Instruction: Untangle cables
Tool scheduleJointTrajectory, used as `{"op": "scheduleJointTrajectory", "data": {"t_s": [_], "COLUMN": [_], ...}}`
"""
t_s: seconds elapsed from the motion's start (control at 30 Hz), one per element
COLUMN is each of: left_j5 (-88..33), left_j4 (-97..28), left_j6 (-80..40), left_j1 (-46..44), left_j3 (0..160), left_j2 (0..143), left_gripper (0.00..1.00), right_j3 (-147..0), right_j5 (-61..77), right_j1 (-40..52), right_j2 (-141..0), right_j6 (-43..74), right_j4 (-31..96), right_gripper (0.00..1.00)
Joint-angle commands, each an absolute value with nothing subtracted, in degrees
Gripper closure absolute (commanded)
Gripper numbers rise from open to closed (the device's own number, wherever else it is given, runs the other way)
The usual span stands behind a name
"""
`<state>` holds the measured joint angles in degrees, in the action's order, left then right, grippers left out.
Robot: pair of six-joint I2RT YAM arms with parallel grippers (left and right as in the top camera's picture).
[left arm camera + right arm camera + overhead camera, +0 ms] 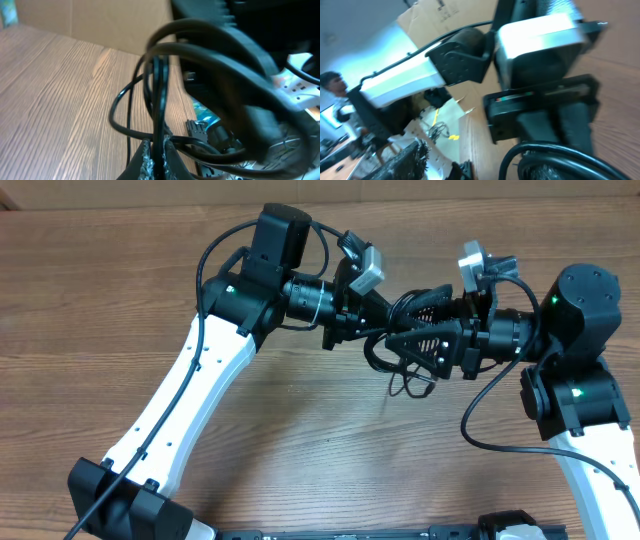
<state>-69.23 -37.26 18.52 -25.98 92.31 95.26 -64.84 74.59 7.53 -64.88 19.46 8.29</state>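
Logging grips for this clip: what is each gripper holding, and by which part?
The left gripper pinches a few strands of the cables mid-length, between its fingertips. The right gripper is still open and not gripping them.

I see black cables over my brown, wood-grained desk; the left arm is white with black joints and tiny green lights.

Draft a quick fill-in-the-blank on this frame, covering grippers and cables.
The left gripper is ___ on a strand of the cables.
Overhead, the cables bunch ___ the left gripper and right gripper.
The table top is ___-grained.
Missing: shut; between; wood.
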Motion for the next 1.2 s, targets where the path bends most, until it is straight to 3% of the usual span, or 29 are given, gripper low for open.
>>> {"op": "scheduleJointTrajectory", "data": {"t_s": [0.0,0.03,0.07,0.37,0.6,1.17], "left_j5": [-64.7,-62.6,-61.1,-47.9,-42.6,-46.0], "left_j4": [-37.2,-37.2,-37.2,-37.7,-39.7,-40.1], "left_j6": [13.6,11.7,10.5,-0.5,-4.0,-9.7], "left_j1": [-26.5,-26.5,-26.5,-26.5,-25.3,-13.9], "left_j3": [93.4,93.4,93.4,93.4,93.4,93.4], "left_j2": [94.9,94.9,94.9,94.9,94.9,94.9], "left_gripper": [0.96,0.96,0.96,0.96,0.96,0.95], "right_j3": [-66.0,-66.0,-66.0,-66.0,-66.0,-66.0], "right_j5": [79.2,79.4,79.7,82.8,83.7,85.2], "right_j1": [7.5,7.5,7.5,7.5,7.5,7.5], "right_j2": [-64.4,-64.4,-64.4,-64.4,-64.4,-64.4], "right_j6": [19.1,19.1,19.1,19.1,19.1,19.3], "right_j4": [7.6,7.6,7.5,7.5,7.5,7.6], "right_gripper": [0.47,0.57,0.59,0.64,0.95,0.96]}}
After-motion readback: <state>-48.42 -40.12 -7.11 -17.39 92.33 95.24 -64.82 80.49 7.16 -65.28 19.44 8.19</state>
